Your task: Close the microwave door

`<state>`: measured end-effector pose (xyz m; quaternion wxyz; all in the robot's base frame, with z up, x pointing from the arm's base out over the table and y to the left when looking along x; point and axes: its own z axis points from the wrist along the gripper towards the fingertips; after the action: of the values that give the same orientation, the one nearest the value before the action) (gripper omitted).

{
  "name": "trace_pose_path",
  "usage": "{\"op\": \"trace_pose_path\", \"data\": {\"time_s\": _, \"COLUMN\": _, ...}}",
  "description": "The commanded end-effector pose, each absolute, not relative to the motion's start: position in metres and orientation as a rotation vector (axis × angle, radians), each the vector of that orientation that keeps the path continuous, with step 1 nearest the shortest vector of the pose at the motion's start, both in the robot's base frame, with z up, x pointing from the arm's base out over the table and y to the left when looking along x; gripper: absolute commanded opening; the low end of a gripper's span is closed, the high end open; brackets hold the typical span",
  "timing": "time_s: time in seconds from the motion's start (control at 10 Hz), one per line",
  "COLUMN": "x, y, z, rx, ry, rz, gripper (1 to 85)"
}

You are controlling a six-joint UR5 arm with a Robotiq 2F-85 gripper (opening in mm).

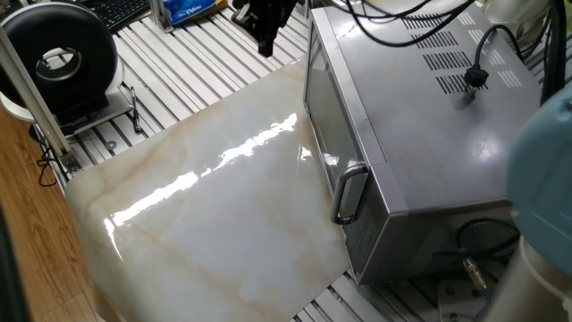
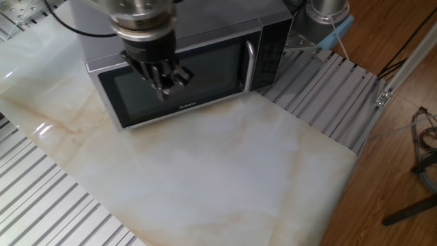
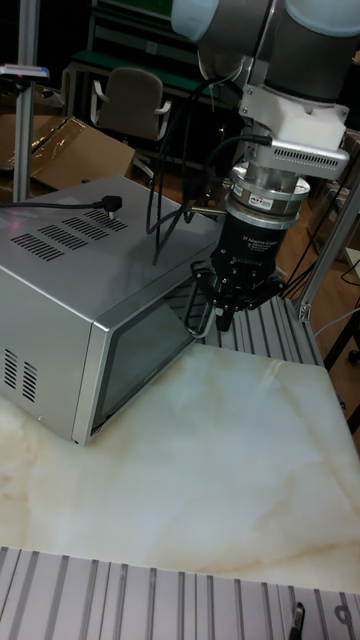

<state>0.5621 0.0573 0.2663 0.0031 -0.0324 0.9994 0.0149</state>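
The silver microwave (image 1: 420,116) stands at the right of the marble slab. Its door (image 1: 326,134) lies flush against the body, with the vertical bar handle (image 1: 349,192) at the near end. The other fixed view shows the door's dark window (image 2: 205,75) and handle (image 2: 250,65) facing the slab. My gripper (image 2: 167,80) hangs in front of the left half of the window, a little clear of it, fingers together and holding nothing. It shows at the door's far end (image 1: 265,40) in one fixed view. In the tall view the gripper (image 3: 222,318) points down beside the door (image 3: 145,355).
A round black-and-white device (image 1: 58,58) stands at the far left on the slotted table. A keyboard (image 1: 121,9) and a blue box (image 1: 188,7) lie at the back. A power plug (image 1: 475,79) and cable rest on the microwave's top. The marble slab (image 1: 206,224) spreads before the door.
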Motion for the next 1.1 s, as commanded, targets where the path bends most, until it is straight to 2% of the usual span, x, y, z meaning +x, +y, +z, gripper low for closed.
{"op": "trace_pose_path", "data": {"time_s": 0.0, "x": 0.559, "y": 0.056, "z": 0.265, "rx": -0.006, "ry": 3.1, "rz": 0.035, "gripper": 1.0}}
{"op": "trace_pose_path", "data": {"time_s": 0.1, "x": 0.563, "y": 0.048, "z": 0.265, "rx": 0.037, "ry": 3.074, "rz": -0.016, "gripper": 1.0}}
{"op": "trace_pose_path", "data": {"time_s": 0.4, "x": 0.561, "y": 0.064, "z": 0.265, "rx": 0.12, "ry": 3.074, "rz": 0.062, "gripper": 1.0}}
{"op": "trace_pose_path", "data": {"time_s": 1.0, "x": 0.557, "y": 0.086, "z": 0.264, "rx": 0.078, "ry": 3.089, "rz": 0.06, "gripper": 1.0}}
